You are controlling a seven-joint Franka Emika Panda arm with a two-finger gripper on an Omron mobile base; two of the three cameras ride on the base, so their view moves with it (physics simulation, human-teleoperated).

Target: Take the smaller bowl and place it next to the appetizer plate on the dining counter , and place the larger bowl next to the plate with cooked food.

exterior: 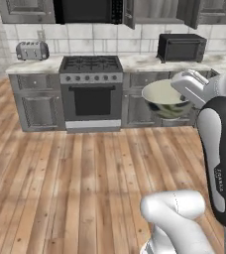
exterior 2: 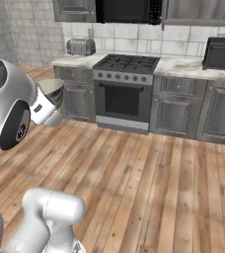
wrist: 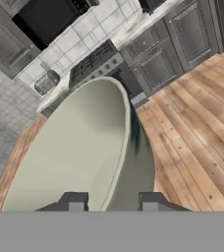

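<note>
- Gripping the smaller bowl point(wrist: 79, 147) by its rim, your end effector point(wrist: 109, 202) is clamped, one finger inside, one outside.
- Bowl held above wood floor point(exterior: 60, 188), stove point(exterior: 91, 89) beyond.

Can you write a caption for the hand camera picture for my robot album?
Gripper pinching the rim of the smaller bowl, carried above the wooden floor toward the stove.
</note>
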